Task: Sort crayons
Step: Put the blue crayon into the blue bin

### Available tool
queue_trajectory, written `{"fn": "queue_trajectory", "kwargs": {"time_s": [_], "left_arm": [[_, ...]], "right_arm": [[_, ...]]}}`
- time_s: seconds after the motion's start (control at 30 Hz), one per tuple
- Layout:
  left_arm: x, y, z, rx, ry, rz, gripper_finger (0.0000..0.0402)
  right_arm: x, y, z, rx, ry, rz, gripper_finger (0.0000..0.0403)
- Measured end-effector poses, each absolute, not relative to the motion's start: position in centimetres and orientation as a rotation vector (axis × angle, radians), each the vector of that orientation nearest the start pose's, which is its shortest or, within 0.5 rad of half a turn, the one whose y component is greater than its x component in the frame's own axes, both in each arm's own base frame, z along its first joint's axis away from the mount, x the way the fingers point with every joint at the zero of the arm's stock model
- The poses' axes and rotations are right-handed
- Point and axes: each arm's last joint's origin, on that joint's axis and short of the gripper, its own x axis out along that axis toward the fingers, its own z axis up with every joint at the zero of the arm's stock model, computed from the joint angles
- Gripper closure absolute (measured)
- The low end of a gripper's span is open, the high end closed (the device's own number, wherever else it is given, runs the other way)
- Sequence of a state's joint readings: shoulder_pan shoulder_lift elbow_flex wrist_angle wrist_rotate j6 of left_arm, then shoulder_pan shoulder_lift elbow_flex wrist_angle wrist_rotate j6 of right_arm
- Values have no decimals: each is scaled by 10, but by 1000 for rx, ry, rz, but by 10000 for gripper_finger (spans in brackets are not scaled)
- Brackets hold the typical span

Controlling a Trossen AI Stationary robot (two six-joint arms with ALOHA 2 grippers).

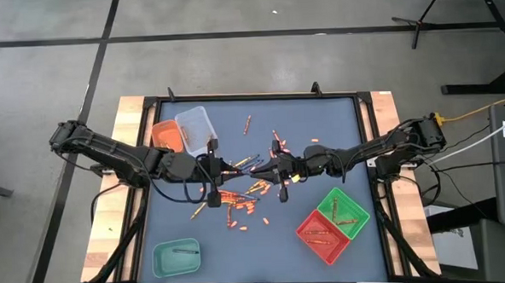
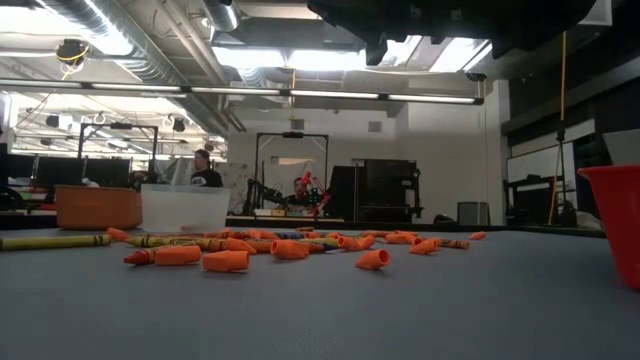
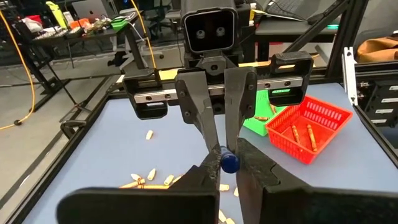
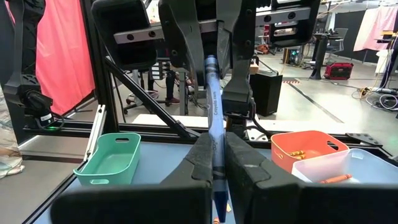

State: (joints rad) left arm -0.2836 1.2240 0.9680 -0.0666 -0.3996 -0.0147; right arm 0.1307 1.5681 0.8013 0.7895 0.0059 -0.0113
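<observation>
While both pincers, left (image 1: 222, 168) and right (image 1: 269, 169), grasp one blue crayon (image 4: 213, 127) at table (image 1: 337, 129) centre, only one should release.

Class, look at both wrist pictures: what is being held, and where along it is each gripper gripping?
One blue crayon is held between both arms over the table's middle: the right gripper clamps one end, the left gripper the other.

Robotics lab: exposed ceiling ducts (image 2: 150, 40), strip lights (image 2: 300, 92), concrete floor (image 1: 232, 66), equipment racks (image 2: 385, 190), cluttered workbench (image 3: 81, 25), person (image 2: 203, 168) standing at back.
</observation>
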Motion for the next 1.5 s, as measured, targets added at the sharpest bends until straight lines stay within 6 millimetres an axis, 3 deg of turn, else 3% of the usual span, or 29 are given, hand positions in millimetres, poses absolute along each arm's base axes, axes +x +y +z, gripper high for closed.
{"fn": "queue_trajectory", "kwargs": {"time_s": [0.27,0.53,0.83,1.03,1.2,1.5], "left_arm": [[264,-65,318,94,305,117,388],[264,-65,316,98,318,117,388],[258,-64,304,40,448,140,388],[248,-64,288,-65,626,191,388],[236,-71,277,-233,798,121,388],[211,-107,268,-540,1080,-39,388]], "right_arm": [[331,43,243,-8,-21,124,376],[331,43,241,-4,-6,122,289],[329,43,218,-21,237,122,252],[320,42,196,-38,483,121,252],[313,41,184,-48,629,120,253],[311,41,181,-50,660,120,253]]}}
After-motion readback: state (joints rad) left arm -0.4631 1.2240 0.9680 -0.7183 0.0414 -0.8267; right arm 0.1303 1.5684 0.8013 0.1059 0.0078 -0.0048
